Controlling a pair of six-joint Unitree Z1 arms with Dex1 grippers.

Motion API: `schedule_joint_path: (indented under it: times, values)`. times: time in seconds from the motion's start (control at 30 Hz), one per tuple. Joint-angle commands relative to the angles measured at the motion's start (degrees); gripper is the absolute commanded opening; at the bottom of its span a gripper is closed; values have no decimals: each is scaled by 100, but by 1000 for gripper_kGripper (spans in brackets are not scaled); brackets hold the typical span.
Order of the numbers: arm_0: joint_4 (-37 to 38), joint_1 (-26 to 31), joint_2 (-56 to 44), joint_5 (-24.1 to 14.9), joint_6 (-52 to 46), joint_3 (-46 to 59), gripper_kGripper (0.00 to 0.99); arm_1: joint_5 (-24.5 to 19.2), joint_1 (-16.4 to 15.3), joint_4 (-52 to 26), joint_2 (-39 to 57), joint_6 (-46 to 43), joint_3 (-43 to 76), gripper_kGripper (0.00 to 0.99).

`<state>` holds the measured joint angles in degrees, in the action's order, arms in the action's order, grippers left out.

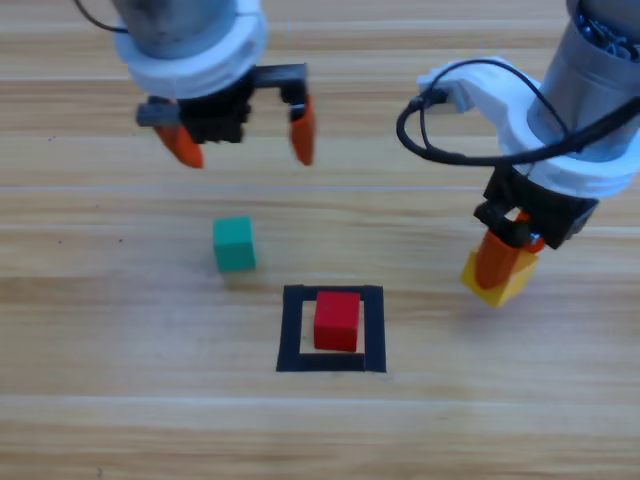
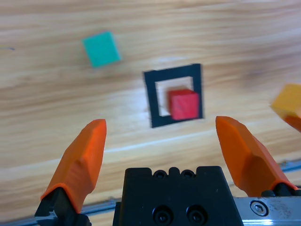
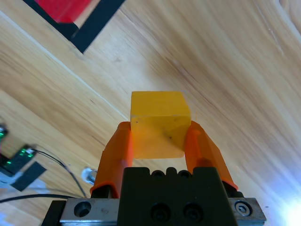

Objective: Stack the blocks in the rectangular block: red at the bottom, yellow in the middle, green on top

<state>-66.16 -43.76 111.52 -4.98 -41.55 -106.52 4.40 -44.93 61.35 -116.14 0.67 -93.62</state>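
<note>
**Yellow cube gripped to the right of the taped outline; red cube already inside**

The right gripper holds the yellow cube clamped between its two orange jaws. In the right wrist view the jaws press against opposite sides of the yellow cube, whose front half sticks out past the fingertips. The cube appears lifted off the wooden table, to the right of the rectangular outline of black tape and apart from it.

The red cube sits on the bare wood inside the outline, roughly centred in the high view. In the left wrist view the red cube lies toward one side of the tape frame, with its edge at or over the tape there.

The teal-green cube rests on the table outside the outline, up and to the left of it, near but not touching the tape. Nothing is touching it.

The left gripper hangs near the top of the high view, above the green cube and well apart from it. Its jaws are spread wide with nothing between them, and the left wrist view shows the green cube and the outline beyond the orange fingertips.
</note>
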Motion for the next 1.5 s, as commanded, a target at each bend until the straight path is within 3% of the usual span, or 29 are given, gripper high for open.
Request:
schedule_joint_path:
  times: [0.03,0.1,0.2,0.37,0.67,1.03,1.5]
  values:
    - [-29,939,-332,-20,885,457,990,70,-306,-35,425,1198,-113,15]
    - [-29,1089,-491,-38,1219,483,990,35,-420,-35,496,1594,-113,17]
    - [-29,1361,-904,-47,1764,606,990,-625,-974,184,408,2508,-579,17]
    - [-99,1687,-1264,-11,2265,633,990,-713,-1237,290,346,3457,-966,17]
    - [-125,1977,-1132,59,2336,1019,990,-546,-1316,1134,-902,4793,-2416,17]
    - [-46,2003,-1115,129,2336,1090,990,-405,-1325,2250,-2317,5277,-4261,15]
    - [420,2029,-1079,200,2301,1591,990,-132,-1352,2347,-2800,5452,-4692,15]
